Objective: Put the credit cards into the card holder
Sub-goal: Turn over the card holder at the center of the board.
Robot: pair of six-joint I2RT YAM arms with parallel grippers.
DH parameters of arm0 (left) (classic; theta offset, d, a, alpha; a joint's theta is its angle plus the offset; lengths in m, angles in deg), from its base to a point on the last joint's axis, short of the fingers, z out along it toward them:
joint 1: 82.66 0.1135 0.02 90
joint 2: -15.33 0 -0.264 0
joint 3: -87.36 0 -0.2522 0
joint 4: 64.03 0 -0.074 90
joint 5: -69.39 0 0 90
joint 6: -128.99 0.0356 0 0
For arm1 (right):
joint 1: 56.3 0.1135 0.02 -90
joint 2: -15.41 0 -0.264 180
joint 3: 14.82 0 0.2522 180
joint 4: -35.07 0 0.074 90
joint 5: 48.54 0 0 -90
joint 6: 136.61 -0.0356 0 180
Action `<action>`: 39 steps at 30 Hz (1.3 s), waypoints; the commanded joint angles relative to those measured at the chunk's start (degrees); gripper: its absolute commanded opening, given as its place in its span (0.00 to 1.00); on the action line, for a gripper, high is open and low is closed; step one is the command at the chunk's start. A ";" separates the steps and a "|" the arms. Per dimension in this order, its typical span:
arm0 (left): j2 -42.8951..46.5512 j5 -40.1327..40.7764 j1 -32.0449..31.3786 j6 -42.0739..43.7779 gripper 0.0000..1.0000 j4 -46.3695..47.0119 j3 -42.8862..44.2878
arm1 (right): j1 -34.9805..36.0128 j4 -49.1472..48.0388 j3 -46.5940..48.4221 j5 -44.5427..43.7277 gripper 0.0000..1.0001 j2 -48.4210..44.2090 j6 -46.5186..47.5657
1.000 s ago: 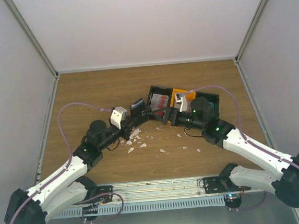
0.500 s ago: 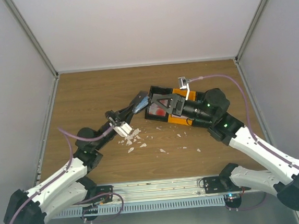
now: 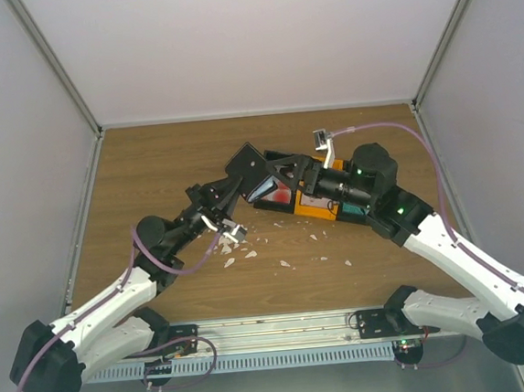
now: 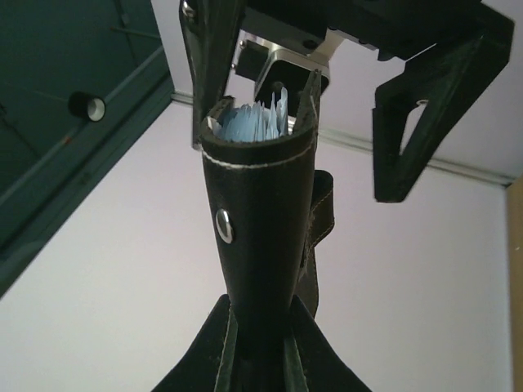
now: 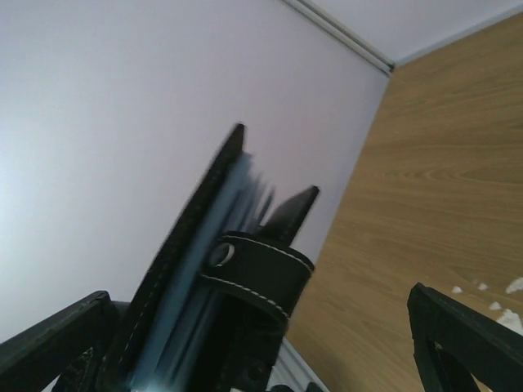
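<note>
My left gripper (image 3: 229, 188) is shut on the lower end of the black card holder (image 3: 245, 163) and holds it up above the table. In the left wrist view (image 4: 261, 327) the card holder (image 4: 261, 212) stands upright with its snap strap loose and its bluish slots (image 4: 253, 122) showing at the top. My right gripper (image 3: 274, 172) is open, its fingers spread either side of the holder's top end. The holder (image 5: 253, 269) sits between them in the right wrist view (image 5: 253, 318). A red-and-white card (image 3: 280, 194) lies in the black tray (image 3: 288, 160).
An orange tray (image 3: 314, 208) lies beside the black tray under my right arm, with something teal (image 3: 351, 212) at its right. Small white scraps (image 3: 234, 244) are scattered on the wooden table (image 3: 149, 160) in front of the arms. White walls enclose the table on three sides.
My left arm has raised the card holder nearly straight up. My right gripper has risen too, and its open fingers stand around the holder's top.
</note>
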 commanded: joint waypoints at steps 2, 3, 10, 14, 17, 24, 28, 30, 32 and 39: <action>-1.32 -0.14 -0.32 7.18 0.00 5.64 2.76 | -0.24 5.76 2.43 -1.08 0.94 3.11 2.52; -1.55 -0.27 -0.31 7.62 0.00 5.68 2.90 | -0.20 4.65 2.40 0.29 0.93 3.93 1.99; -3.77 0.95 -0.32 9.17 0.00 5.85 3.46 | -0.04 -4.05 1.54 10.13 0.69 8.03 -3.28; -4.53 4.37 -0.04 2.07 0.09 7.67 4.22 | -0.05 -3.68 0.77 8.54 0.39 6.51 -3.79; -4.07 4.46 0.30 -2.94 0.32 10.72 2.54 | -0.12 -3.11 0.78 6.92 0.20 5.68 -2.66; -1.78 4.64 -0.31 -18.97 0.76 5.64 0.90 | -0.22 -10.00 1.77 7.73 0.01 6.95 2.63; 3.48 6.73 -0.40 -46.18 0.94 0.39 1.19 | -0.35 -14.12 1.87 5.55 0.02 6.59 6.08; 5.85 10.23 -0.40 -59.99 0.99 -4.89 2.80 | -0.38 -14.99 2.08 4.02 0.03 6.45 9.04; 7.89 14.39 -0.29 -71.48 0.99 -15.00 7.48 | -0.46 -16.58 1.81 3.01 0.04 6.17 12.07; 12.63 6.32 2.04 -92.89 0.99 -33.92 14.57 | -0.45 -29.74 -2.40 9.16 0.07 7.24 16.37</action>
